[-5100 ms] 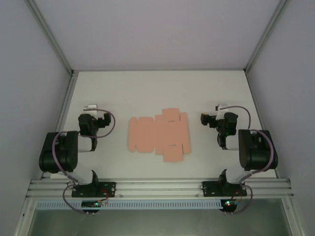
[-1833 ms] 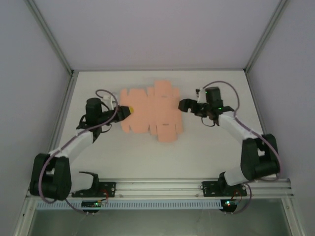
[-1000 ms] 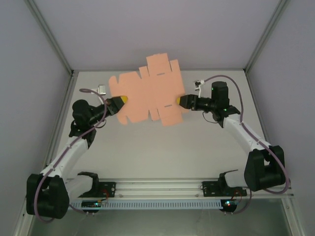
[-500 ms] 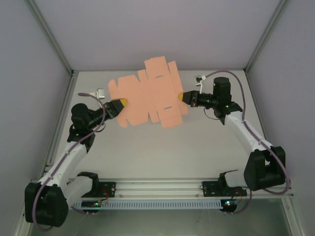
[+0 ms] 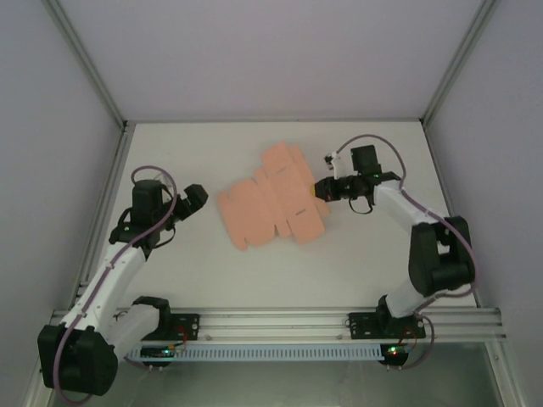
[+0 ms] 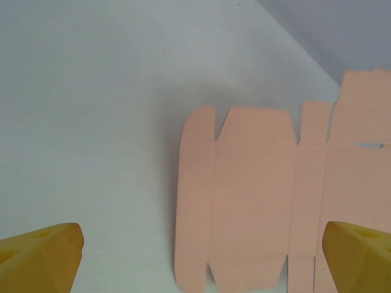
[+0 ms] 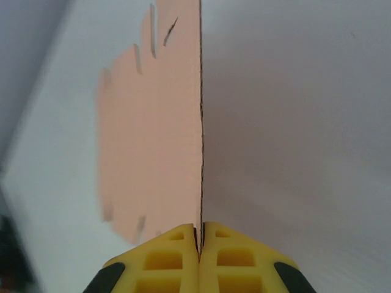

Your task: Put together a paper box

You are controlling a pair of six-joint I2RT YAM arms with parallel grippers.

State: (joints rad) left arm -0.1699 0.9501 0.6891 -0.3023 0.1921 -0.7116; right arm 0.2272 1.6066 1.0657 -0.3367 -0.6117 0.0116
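Flat paper box, lowered since half a second earlier and let go by the left claw, which stands wide open and empty near it; right claw pinched shut on its right edge, over the tabletop

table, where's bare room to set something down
Free: the near strip of table between the paper box and the front rail; the far strip along the back wall. Crowded: the middle, left gripper, box and right gripper in a row.

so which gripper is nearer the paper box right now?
Right. The right gripper is clamped on the paper box's right edge; the left gripper hangs open, clear of its left edge.
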